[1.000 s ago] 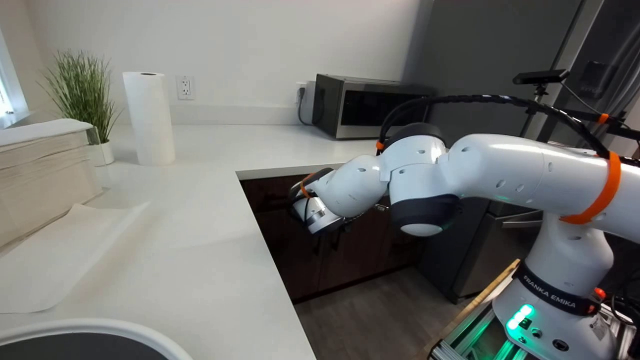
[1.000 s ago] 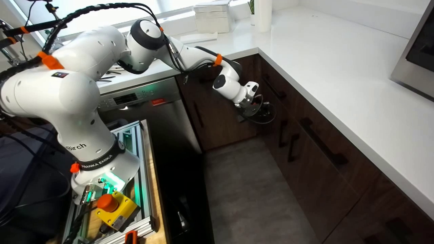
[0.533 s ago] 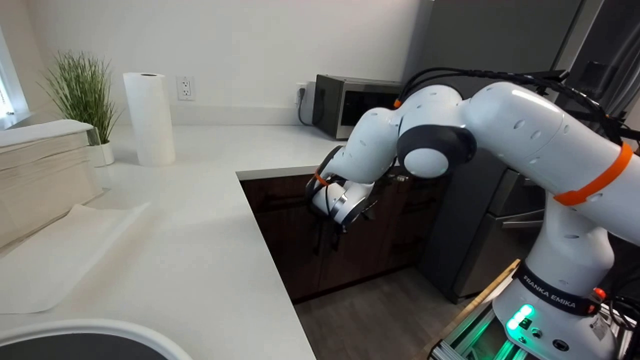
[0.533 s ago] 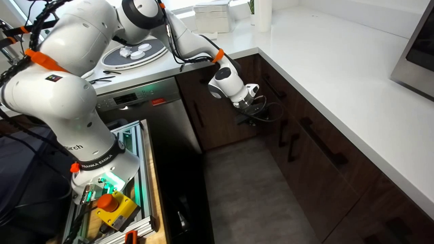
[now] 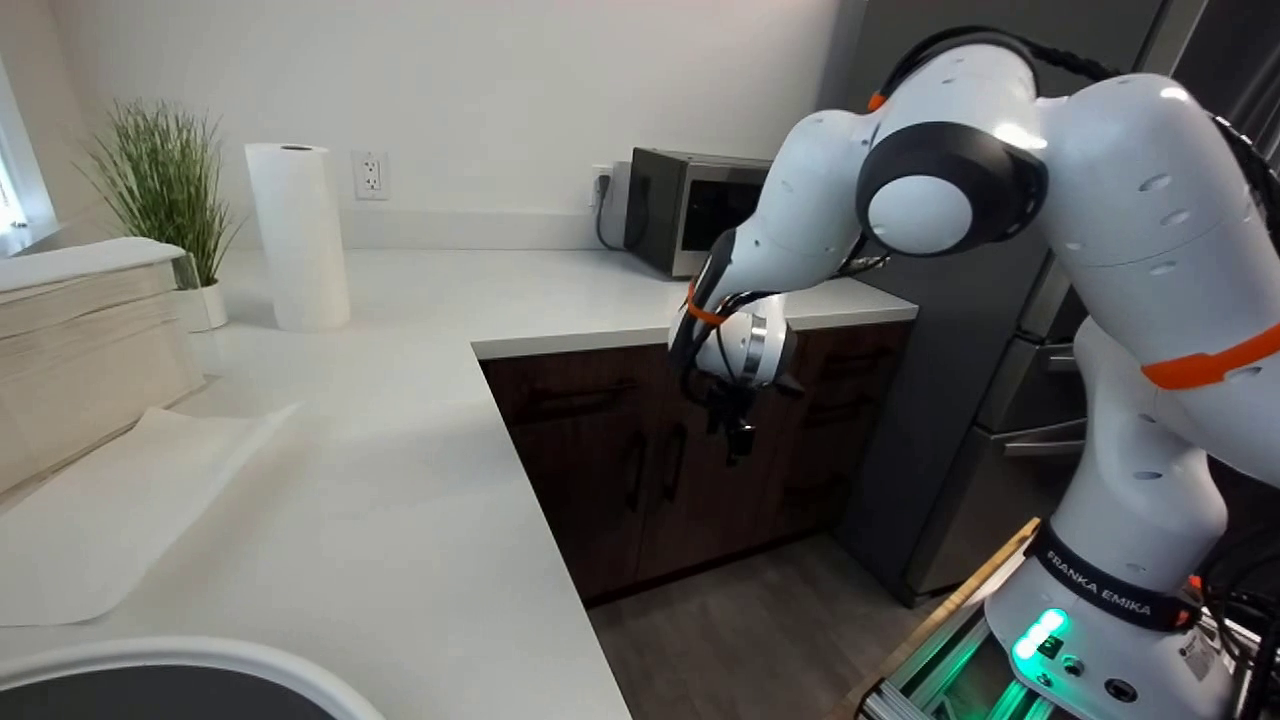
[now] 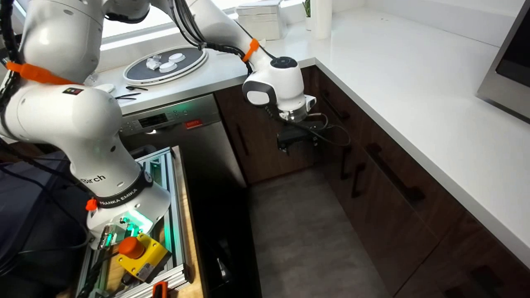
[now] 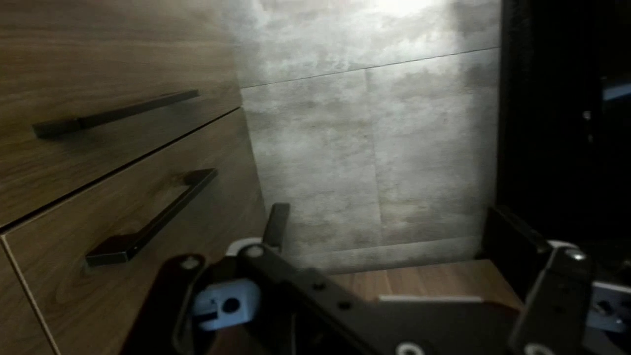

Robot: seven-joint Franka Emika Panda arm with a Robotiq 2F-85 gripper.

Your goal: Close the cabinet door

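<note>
Dark brown cabinet doors all look flush with their fronts. One tall cabinet door [image 6: 269, 145] with an upright black handle [image 6: 242, 140] is beside the dishwasher. Two more doors [image 5: 600, 500] meet at a seam, and their paired handles [image 7: 157, 222] show at the left of the wrist view. Which door the task names I cannot tell. My gripper [image 7: 394, 231] hangs pointing down in front of the corner, its fingers [image 7: 278, 222] wide apart with only floor and a strip of brown panel behind the gap. It appears clear of the handles.
A steel dishwasher [image 6: 182, 140] flanks the corner door. White countertop [image 6: 393, 62] edges overhang the fronts near the wrist. Drawer handles [image 6: 393, 171] stick out along the long side. Microwave [image 5: 730, 210] and grey refrigerator [image 5: 950, 250] stand farther along.
The arm has risen and drawn back, its elbow going higher. The hand has swung from tilted toward the fronts to pointing down. No door visibly moved; earlier jaws are too small to judge.
</note>
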